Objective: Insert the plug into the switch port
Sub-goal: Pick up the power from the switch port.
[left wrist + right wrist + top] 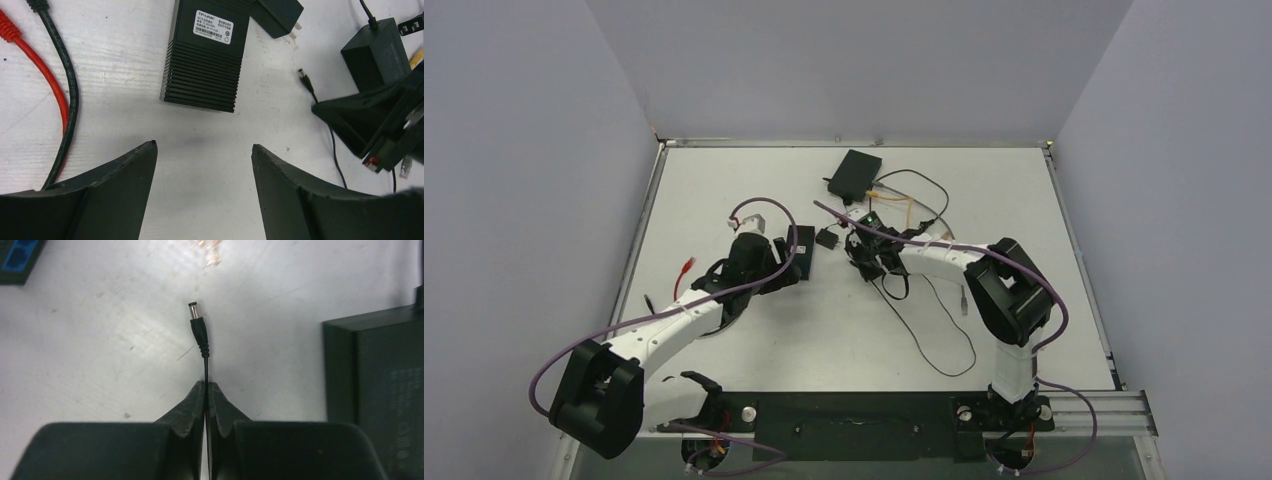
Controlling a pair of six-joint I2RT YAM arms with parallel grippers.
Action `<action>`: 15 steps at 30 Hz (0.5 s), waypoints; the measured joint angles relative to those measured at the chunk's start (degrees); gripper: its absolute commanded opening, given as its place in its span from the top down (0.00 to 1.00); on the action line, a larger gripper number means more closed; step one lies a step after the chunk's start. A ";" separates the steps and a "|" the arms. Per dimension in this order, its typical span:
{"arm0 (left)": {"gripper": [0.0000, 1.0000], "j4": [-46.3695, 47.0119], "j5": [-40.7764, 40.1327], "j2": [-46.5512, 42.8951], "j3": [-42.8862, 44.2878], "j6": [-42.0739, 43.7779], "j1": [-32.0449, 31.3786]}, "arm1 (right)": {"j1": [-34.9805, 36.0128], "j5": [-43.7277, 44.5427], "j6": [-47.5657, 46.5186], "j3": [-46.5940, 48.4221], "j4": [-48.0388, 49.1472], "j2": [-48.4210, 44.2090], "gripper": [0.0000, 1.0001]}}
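Right fingers [190, 407] clamp the thin black cord [205, 365] behind its metal-tipped plug [196, 320]; the open, empty left fingers [132, 170] should steady the ribbed black switch [205, 60] ahead.

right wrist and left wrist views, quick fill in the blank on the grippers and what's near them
1. On the right gripper the jaws are ____ on the thin black cable just behind the black barrel plug.
2. On the left gripper the jaws stand ____, with nothing between them.
3. The black ribbed box bears a ____ label.
Missing words: shut; open; white.
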 measured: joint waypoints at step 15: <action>0.32 -1.16 -4.81 16.22 11.93 6.03 0.04 | 10.86 1.90 7.32 -15.63 6.75 -11.06 1.00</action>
